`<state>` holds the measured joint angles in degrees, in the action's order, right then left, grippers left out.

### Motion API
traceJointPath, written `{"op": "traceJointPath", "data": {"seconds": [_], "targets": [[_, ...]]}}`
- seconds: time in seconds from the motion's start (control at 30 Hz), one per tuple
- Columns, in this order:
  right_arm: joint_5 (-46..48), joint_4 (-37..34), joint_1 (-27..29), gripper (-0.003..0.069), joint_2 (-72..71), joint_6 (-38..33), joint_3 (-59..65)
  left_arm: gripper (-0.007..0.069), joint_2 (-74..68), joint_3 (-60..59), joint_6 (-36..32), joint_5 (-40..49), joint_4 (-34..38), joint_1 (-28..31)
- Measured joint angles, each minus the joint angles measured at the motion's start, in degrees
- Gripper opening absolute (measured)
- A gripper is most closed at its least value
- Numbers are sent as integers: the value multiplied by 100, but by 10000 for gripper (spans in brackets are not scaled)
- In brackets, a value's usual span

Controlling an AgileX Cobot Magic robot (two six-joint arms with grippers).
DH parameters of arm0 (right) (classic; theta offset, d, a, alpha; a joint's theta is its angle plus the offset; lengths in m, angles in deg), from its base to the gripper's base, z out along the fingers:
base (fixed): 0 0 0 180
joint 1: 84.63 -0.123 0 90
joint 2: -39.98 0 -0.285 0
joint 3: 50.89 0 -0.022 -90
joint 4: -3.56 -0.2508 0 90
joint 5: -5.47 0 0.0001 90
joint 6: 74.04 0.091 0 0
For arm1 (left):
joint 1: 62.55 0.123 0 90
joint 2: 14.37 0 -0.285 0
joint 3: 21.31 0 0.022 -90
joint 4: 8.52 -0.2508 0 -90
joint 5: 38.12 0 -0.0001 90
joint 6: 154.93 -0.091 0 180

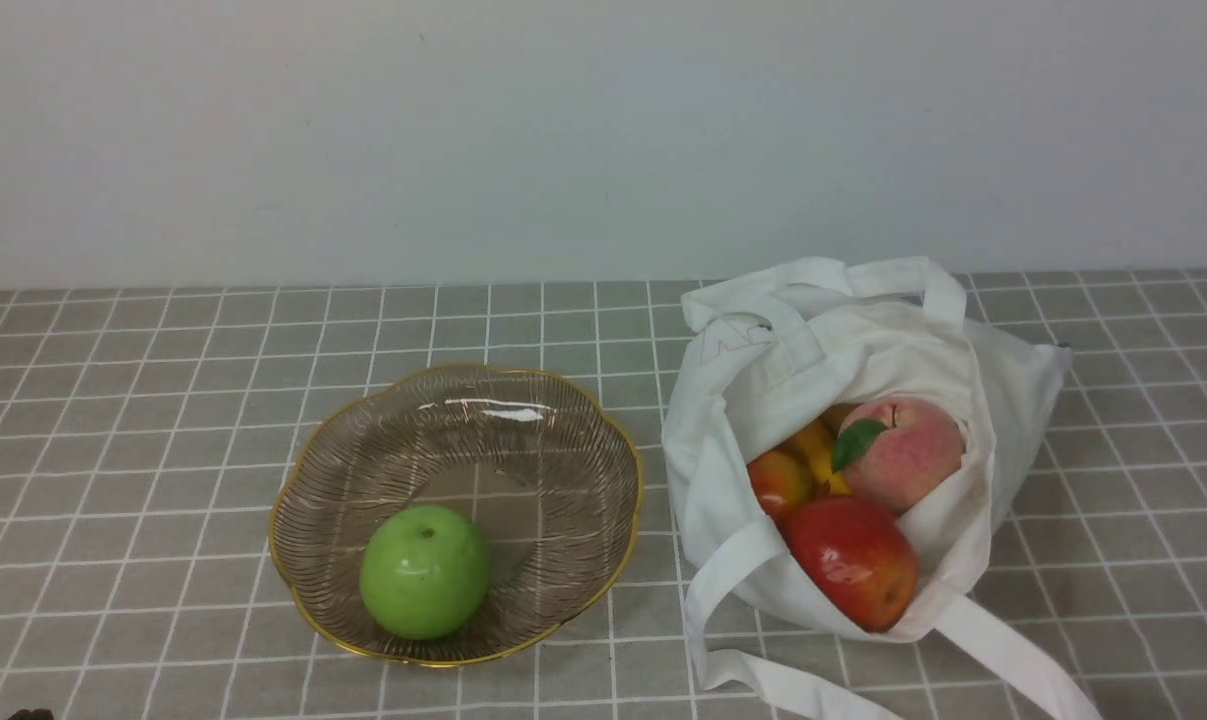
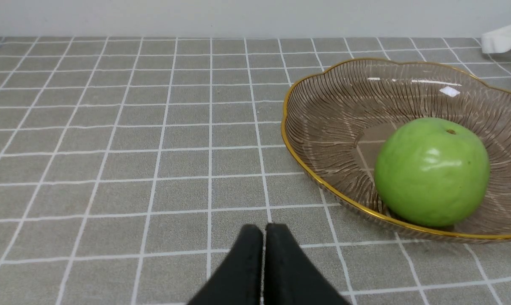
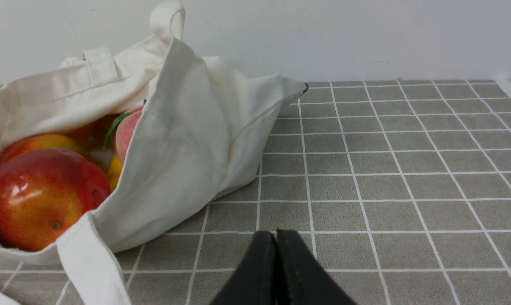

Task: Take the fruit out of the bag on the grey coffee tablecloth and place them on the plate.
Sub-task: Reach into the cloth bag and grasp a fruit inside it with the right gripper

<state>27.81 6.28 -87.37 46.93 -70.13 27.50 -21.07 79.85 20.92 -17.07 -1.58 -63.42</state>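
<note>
Plate [image 1: 553,450], lower centre-left: one green apple [image 1: 424,571] is held | bag [image 1: 723,470], right of frame: red apple [image 1: 853,562], peach [image 1: 908,450], yellow-red fruits [image 1: 781,485] not yet removed | left tool [image 2: 263,231], right tool [image 3: 275,237]: found closed, empty.

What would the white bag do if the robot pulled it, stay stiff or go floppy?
Probably floppy: the bag is creased cloth that sags around the fruit, and its strap lies limp on the tablecloth. It would likely fold rather than keep its shape. The round, glossy red apple sits right at the opening, so a tug might roll it out.
</note>
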Motion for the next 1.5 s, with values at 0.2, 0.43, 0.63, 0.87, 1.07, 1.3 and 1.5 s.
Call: {"op": "traceJointPath", "data": {"seconds": [0.2, 0.43, 0.63, 0.87, 1.07, 1.3, 1.5], "targets": [[0, 29, 0, -14, 0, 0, 0, -8, 0, 0, 0, 0, 0, 0], [-256, 229, 0, -14, 0, 52, 27, -8, 0, 0, 0, 0, 0, 0], [-1622, -853, 0, -14, 0, 696, 52, -8, 0, 0, 0, 0, 0, 0], [-2321, -1450, 0, -14, 0, 1039, 52, -8, 0, 0, 0, 0, 0, 0], [-2864, -1482, 0, -14, 0, 1304, 52, -8, 0, 0, 0, 0, 0, 0], [-2359, -1089, -207, -14, 431, 2023, -1465, -8, 0, 0, 0, 0, 0, 0], [1167, -572, -729, -14, 2747, 1235, -3833, -8, 0, 0, 0, 0, 0, 0]]}}
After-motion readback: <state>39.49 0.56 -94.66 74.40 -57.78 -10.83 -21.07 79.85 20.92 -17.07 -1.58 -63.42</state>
